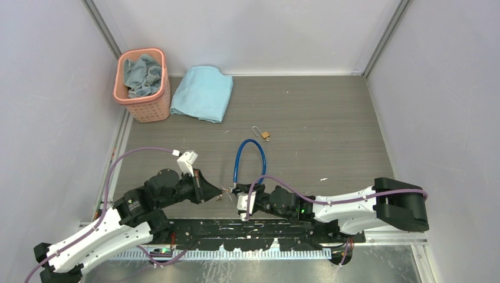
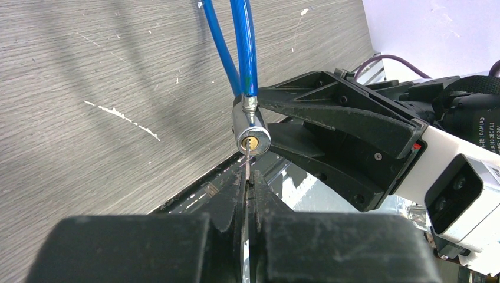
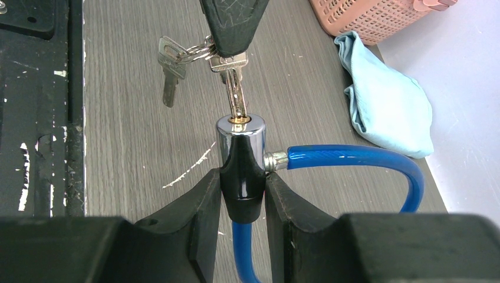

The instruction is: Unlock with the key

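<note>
The silvery key (image 3: 236,88) is pinched in my shut left gripper (image 2: 249,180), and its blade tip sits in the brass keyhole of the chrome lock head (image 3: 240,141). A ring with a second key (image 3: 171,68) hangs beside it. My right gripper (image 3: 242,188) is shut on the lock head's black lower part, holding it off the table. The blue cable (image 1: 247,154) loops away from the head. In the top view both grippers meet near the front edge, the left gripper (image 1: 221,193) left of the right gripper (image 1: 237,191).
A small brass padlock (image 1: 263,135) lies on the table beyond the cable loop. At the back left stands a pink basket (image 1: 154,109) with cloth in it, and a light blue towel (image 1: 203,93) lies beside it. White walls enclose the table.
</note>
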